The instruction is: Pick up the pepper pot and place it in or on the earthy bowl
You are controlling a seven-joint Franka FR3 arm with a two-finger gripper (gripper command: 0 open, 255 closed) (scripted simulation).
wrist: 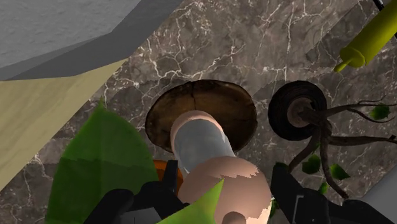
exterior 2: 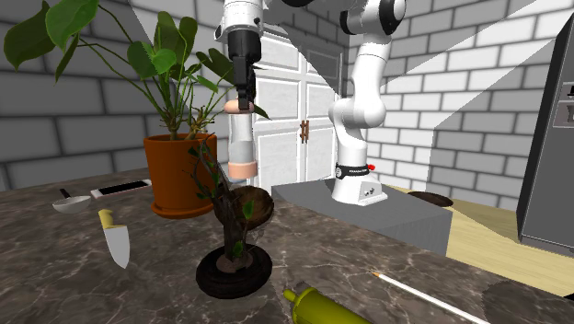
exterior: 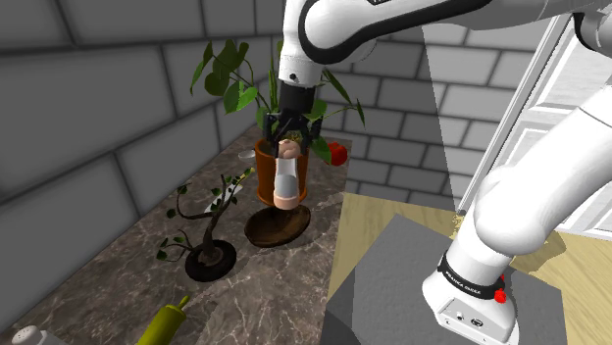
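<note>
The pepper pot (exterior: 287, 178), a tall grey cylinder with pinkish-tan ends, hangs upright in the air with my gripper (exterior: 290, 137) shut on its top. Right beneath it on the dark marble counter lies the brown, rough-looking bowl (exterior: 278, 226). In the second exterior view the pepper pot (exterior 2: 241, 143) hangs under my gripper (exterior 2: 244, 99), just above the bowl (exterior 2: 253, 204). Looking down from the wrist, the pepper pot (wrist: 205, 156) stands over the bowl (wrist: 203, 109), with a green leaf across its top.
An orange pot with a leafy plant (exterior: 281, 167) stands right behind the pepper pot. A small, sparsely leaved tree in a black dish (exterior: 209, 257) sits beside the bowl. A yellow-green rolling pin (exterior: 164, 322), a knife (exterior 2: 114, 237) and a pencil (exterior 2: 427, 297) lie on the counter.
</note>
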